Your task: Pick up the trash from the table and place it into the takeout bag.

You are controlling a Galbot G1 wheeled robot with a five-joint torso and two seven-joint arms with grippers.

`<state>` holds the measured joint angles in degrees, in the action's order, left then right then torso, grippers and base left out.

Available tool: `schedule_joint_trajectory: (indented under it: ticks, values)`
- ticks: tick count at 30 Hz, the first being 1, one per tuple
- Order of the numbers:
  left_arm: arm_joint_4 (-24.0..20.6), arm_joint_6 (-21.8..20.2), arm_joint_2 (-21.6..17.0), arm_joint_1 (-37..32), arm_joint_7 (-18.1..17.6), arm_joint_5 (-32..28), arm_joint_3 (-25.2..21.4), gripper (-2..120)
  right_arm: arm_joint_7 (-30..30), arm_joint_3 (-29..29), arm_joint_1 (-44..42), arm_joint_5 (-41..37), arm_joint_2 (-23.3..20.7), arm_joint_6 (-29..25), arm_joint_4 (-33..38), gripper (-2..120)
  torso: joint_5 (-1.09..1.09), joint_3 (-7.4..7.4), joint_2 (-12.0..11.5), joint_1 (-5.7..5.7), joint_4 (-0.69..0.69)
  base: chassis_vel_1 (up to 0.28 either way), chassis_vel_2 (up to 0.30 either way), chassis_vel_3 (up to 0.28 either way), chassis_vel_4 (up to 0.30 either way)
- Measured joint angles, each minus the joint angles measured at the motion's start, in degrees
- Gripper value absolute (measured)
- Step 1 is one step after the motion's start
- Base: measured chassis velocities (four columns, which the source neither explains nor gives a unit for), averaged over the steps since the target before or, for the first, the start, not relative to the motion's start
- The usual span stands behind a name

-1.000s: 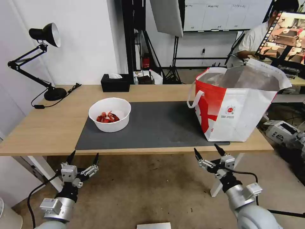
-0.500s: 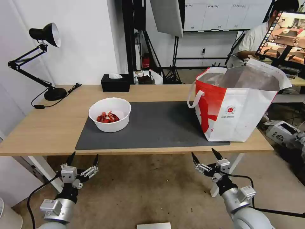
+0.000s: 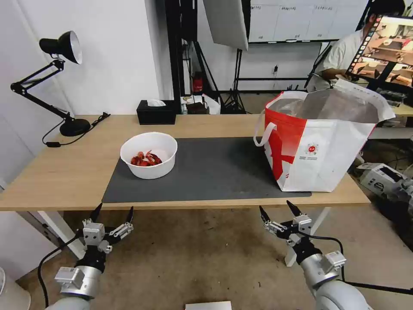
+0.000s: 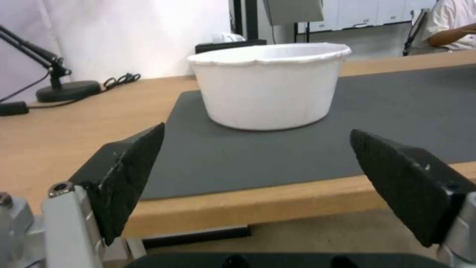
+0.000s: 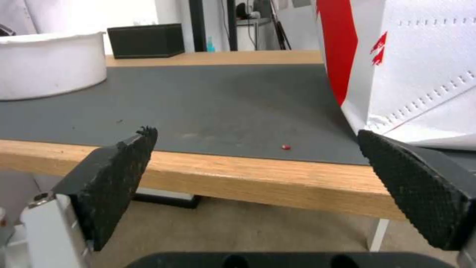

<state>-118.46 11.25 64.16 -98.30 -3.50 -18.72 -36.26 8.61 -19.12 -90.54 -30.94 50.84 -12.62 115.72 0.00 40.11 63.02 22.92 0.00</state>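
A white round bowl [image 3: 148,155] of red shellfish scraps sits on the left part of the dark grey mat [image 3: 206,172] on the light-wood table [image 3: 64,172]. The same bowl [image 4: 270,85] fills the middle of the left wrist view, and its side [image 5: 50,69] shows in the right wrist view. The red-and-white takeout bag [image 3: 318,146] stands open at the table's right end; its wall [image 5: 421,67] is close in the right wrist view. My left gripper [image 3: 112,212] is open in front of the front edge, in line with the bowl. My right gripper [image 3: 276,208] is open in front of the edge, near the bag.
A black tissue box [image 3: 156,113] stands at the back of the table, and a black desk lamp [image 3: 60,47] at the far left. A tiny red crumb [image 5: 285,147] lies on the mat near the front edge. A person sits at a screen behind the bag.
My right gripper has dropped slightly and shifted left in front of the table edge, then held still. The left gripper, bowl and bag have not moved.
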Motion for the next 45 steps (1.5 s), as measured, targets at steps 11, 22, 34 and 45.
schedule_joint_trajectory:
  ticks: [11,22,34,45]
  values:
    - [-0.5,-12.6,-14.9,14.0,-4.6,-18.9,-1.7,100,0.0,0.0,0.0,-0.1,0.0,0.1,0.1,100,0.00,0.00,0.0,0.00,0.00,0.000,0.000,0.000,0.000]
    - [4.1,-34.5,-26.6,31.2,-10.1,-43.3,2.3,100,0.0,0.0,0.1,-0.1,0.0,0.1,0.1,100,0.01,0.01,0.0,0.00,0.01,0.000,0.000,0.000,0.000]
    - [16.4,-51.4,-27.9,50.0,-14.5,-58.2,12.5,100,0.0,0.0,0.1,-0.1,0.0,0.1,0.1,100,0.00,0.01,0.0,0.01,-0.02,0.000,0.000,0.000,0.000]
    - [24.1,-54.0,-26.9,56.3,-15.1,-63.0,15.0,100,0.0,0.0,0.1,-0.1,0.0,0.1,0.1,100,0.00,0.00,0.0,0.01,-0.01,0.000,0.000,0.000,0.000]
